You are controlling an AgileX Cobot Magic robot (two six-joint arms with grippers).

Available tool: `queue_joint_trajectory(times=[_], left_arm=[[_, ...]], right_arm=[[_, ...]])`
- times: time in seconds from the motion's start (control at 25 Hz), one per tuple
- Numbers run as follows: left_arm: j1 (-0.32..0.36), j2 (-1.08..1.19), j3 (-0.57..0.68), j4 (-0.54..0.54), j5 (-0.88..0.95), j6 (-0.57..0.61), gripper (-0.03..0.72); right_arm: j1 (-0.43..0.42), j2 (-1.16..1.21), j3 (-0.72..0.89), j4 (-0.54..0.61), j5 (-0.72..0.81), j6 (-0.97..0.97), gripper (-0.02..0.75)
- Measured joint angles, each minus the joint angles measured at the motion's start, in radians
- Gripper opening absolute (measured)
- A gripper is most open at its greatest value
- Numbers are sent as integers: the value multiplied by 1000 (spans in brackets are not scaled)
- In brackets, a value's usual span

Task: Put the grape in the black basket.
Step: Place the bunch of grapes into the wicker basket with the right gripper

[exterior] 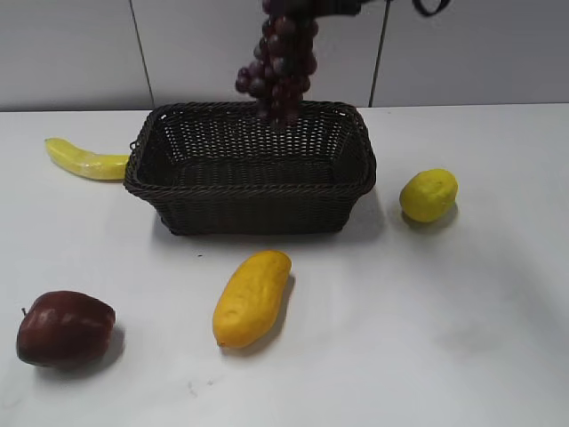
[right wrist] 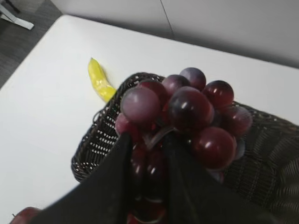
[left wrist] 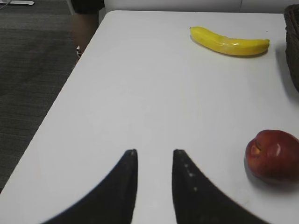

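The grape [exterior: 279,64], a tapering bunch of dark purple-red berries, hangs from my right gripper [exterior: 307,9] at the top of the exterior view, above the back of the black basket [exterior: 250,189]. In the right wrist view my right gripper [right wrist: 147,140] is shut on the grape [right wrist: 187,114], with the woven basket [right wrist: 96,144] below it. My left gripper [left wrist: 154,153] is open and empty over bare white table at the left side, out of the exterior view.
A yellow banana [exterior: 84,160] lies left of the basket and shows in the left wrist view [left wrist: 229,42]. A dark red apple [exterior: 62,327] sits front left. A yellow mango-like fruit [exterior: 252,297] lies before the basket. A lemon [exterior: 428,195] sits right of it.
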Motion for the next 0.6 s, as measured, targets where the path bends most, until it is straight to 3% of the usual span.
queue_joint_trajectory(times=[0.52,0.6], left_arm=[[0,0,0,0,0,0,228],[0,0,0,0,0,0,228]], right_arm=[[0,230,-2,-46,-9,-4,136],[0,241,-2,-73,10,-5,164]])
